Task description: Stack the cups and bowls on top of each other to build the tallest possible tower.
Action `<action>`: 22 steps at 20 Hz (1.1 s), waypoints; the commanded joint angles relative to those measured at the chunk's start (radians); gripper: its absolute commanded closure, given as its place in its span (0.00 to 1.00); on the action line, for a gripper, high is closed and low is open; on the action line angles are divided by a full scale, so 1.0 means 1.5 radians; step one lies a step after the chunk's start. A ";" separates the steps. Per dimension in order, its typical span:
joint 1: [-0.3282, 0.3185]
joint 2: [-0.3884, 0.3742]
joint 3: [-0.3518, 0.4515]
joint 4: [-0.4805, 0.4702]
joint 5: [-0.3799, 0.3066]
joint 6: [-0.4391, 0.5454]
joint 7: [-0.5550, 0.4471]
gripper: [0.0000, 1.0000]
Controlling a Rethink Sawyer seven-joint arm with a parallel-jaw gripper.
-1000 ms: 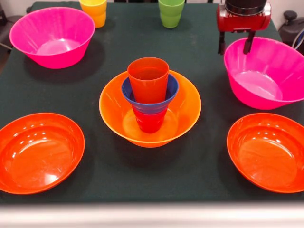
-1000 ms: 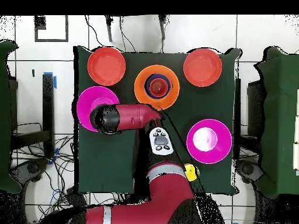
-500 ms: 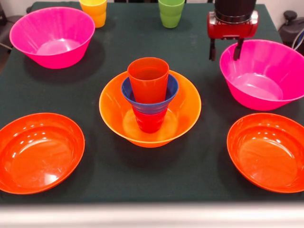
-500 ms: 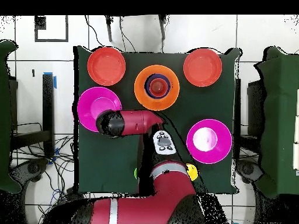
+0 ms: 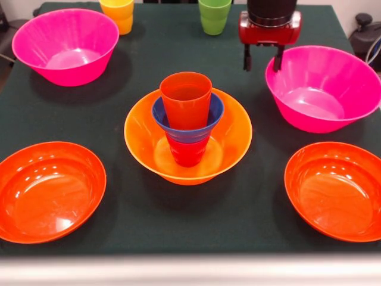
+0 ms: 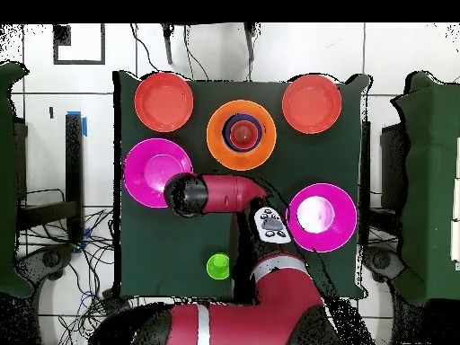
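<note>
The tower stands mid-table: a large orange bowl (image 5: 138, 138) holds a red cup (image 5: 187, 152), a small blue bowl (image 5: 159, 117) sits on that cup, and an orange cup (image 5: 186, 98) stands upright in the blue bowl. My gripper (image 5: 262, 62) hangs open at the left rim of the right-hand pink bowl (image 5: 333, 74). One fingertip is outside the rim and the other just inside it. A yellow cup (image 5: 118, 14) and a green cup (image 5: 214, 15) stand at the far edge. From overhead, the arm's wrist covers the fingers beside that pink bowl (image 6: 154, 169).
A second pink bowl (image 5: 65, 33) sits at the far left. Two shallow red-orange bowls (image 5: 36, 173) (image 5: 351, 179) lie at the near corners. Overhead, the arm (image 6: 225, 192) crosses the cloth below the tower (image 6: 241, 135), and the green cup (image 6: 218, 266) stands near the base.
My gripper has moved left in the front view, and the right-hand pink bowl has slid left with it. Overhead, the arm swung right and uncovered the green cup.
</note>
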 commanded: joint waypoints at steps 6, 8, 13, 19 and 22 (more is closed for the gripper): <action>-0.047 0.008 0.105 0.037 -0.014 -0.102 0.034 0.00; -0.055 0.000 0.124 0.041 -0.007 -0.102 0.034 0.00; -0.048 -0.012 0.132 0.026 0.006 -0.054 0.033 0.00; -0.061 -0.014 0.155 0.038 0.007 -0.065 0.038 0.00; -0.054 -0.010 0.146 0.035 -0.001 -0.070 0.043 0.00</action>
